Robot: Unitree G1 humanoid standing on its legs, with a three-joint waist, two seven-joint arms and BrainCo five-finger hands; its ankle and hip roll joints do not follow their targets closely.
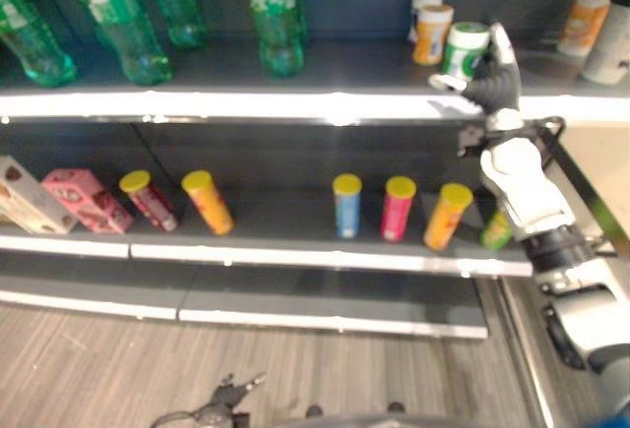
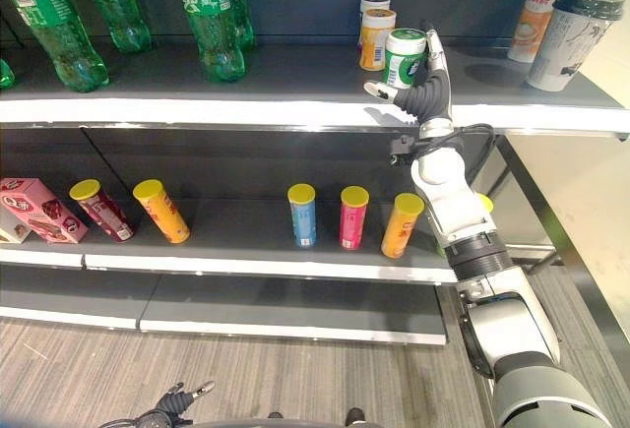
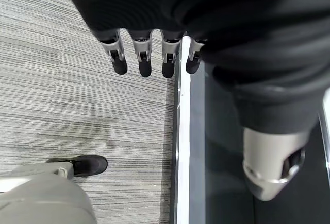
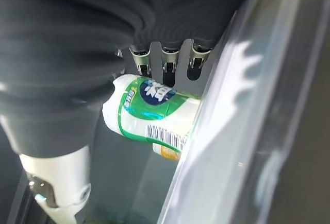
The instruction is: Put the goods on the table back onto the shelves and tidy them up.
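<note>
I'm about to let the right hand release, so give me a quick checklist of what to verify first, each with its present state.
1. Green-and-white plastic jar stands upright on the top grey shelf: ok.
2. Jar's base fully resting on the shelf: cannot tell.
3. Right hand fingers beside the jar: ok; grip: already open.
4. Jar apart from the orange jar behind it: ok.
5. Jar set back from the shelf's front edge: ok.
6. Left hand hangs open over the floor, out of the way: ok.
</note>
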